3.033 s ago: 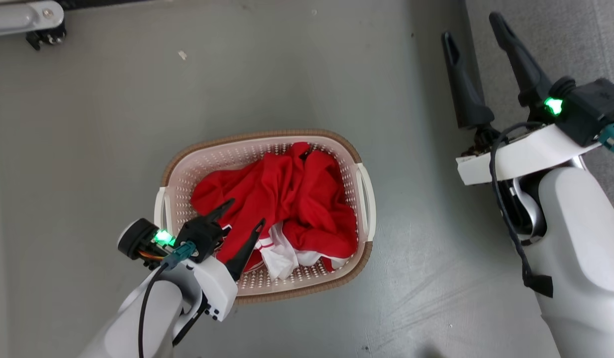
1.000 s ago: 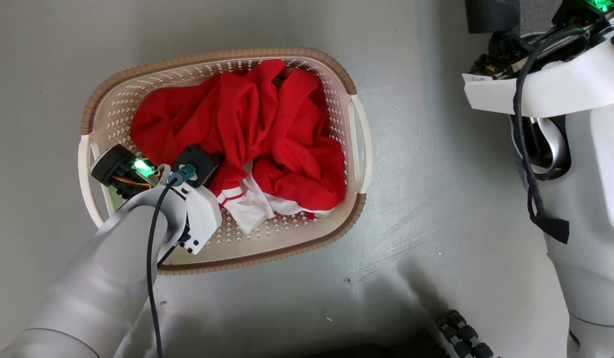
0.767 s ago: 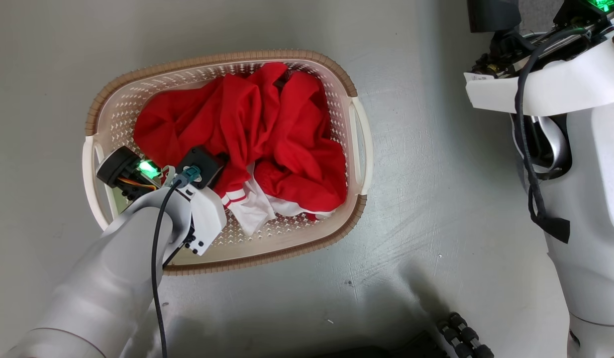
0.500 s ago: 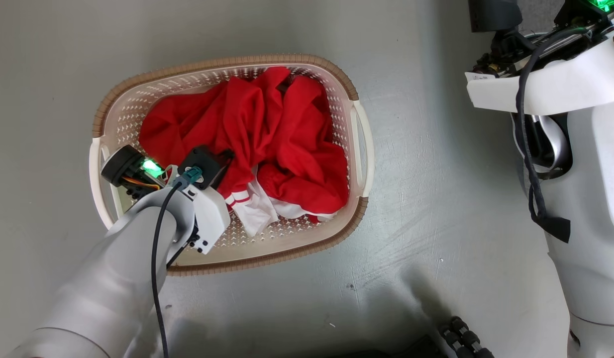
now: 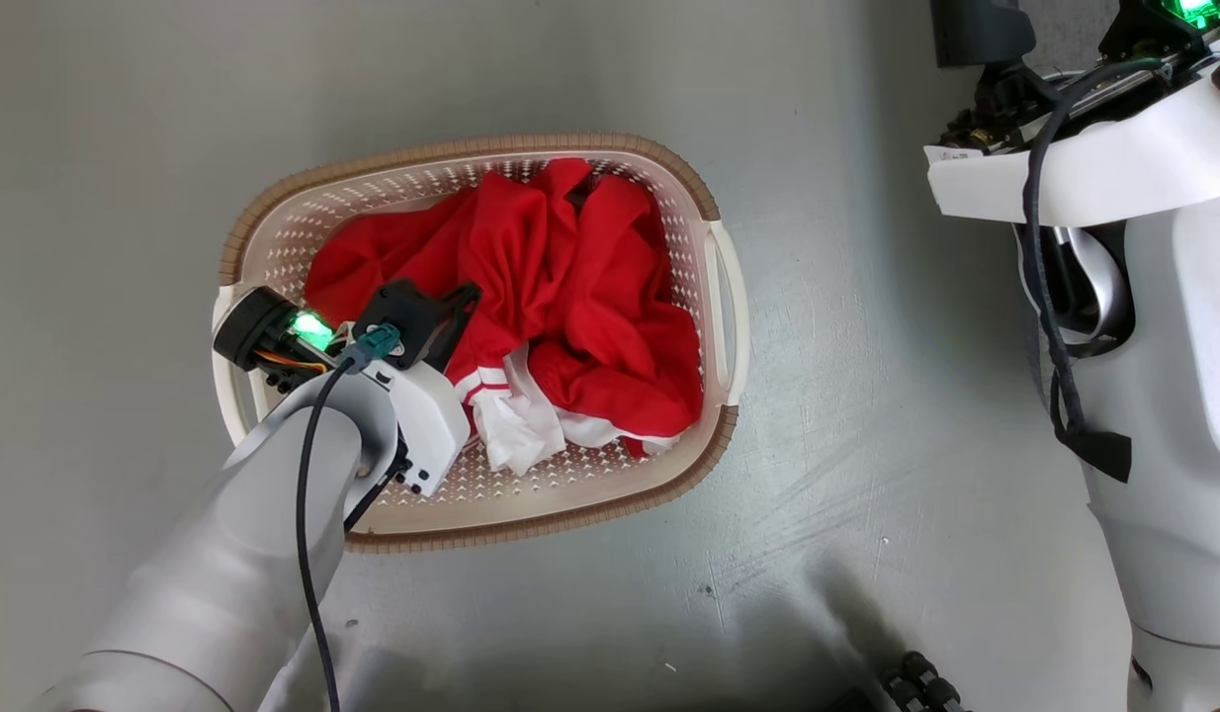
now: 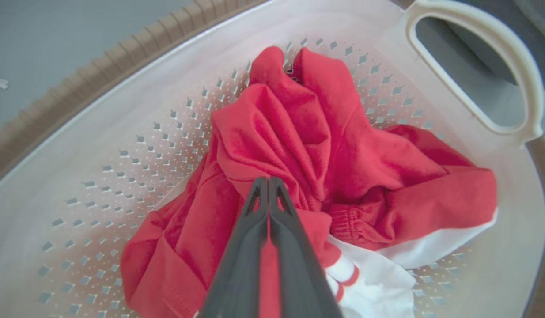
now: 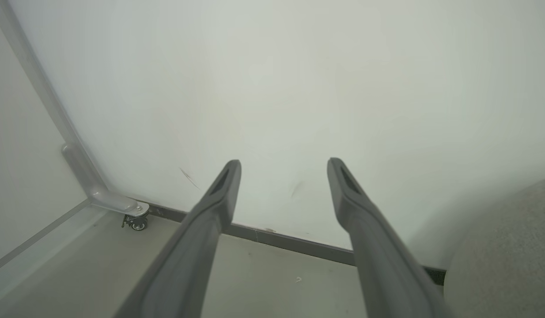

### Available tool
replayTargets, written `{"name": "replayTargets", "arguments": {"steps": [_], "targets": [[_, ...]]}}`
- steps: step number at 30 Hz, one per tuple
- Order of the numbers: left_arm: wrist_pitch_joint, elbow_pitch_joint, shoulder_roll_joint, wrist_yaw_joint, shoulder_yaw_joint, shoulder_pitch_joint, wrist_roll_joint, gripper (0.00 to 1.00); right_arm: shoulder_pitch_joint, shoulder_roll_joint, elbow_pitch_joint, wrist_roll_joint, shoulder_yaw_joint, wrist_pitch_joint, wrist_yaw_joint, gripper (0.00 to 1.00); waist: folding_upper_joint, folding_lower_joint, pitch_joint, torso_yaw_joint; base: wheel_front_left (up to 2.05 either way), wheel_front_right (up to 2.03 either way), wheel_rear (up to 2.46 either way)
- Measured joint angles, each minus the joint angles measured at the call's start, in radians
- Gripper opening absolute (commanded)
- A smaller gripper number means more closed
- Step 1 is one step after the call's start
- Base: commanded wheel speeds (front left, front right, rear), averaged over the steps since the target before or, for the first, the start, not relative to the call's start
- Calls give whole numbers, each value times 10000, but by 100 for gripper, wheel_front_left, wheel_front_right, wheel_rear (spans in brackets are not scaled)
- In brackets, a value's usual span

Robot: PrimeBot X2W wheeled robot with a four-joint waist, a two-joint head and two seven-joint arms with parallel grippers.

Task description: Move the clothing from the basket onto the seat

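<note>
Red clothing [image 6: 299,145], loose beneath spread fingers three seconds ago, is now pinched by the left gripper [image 6: 268,185], jaws closed on a fold near the pile's middle. All of it lies in the basket [image 6: 122,101], with white striped trim just beside the fingers. Grasping looks done. Next comes a lift clear of the rim, then a carry to the seat [image 7: 511,247], which is cut off beside the open, empty right gripper [image 7: 283,172]. Whether both garments are caught is hidden.

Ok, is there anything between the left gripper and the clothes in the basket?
Nothing. In the left wrist view the left gripper is shut right on the red clothes, with a strip of fabric pinched between its fingers, inside the basket.
</note>
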Motion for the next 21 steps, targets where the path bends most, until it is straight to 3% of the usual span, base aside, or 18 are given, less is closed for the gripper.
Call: {"name": "replayTargets", "arguments": {"steps": [21], "targets": [[-219, -1296, -228, 0, 1223, 776, -1177, 0, 81, -144, 384, -401, -48, 0, 0, 100, 0, 0, -1081, 537, 0, 0, 0]]}}
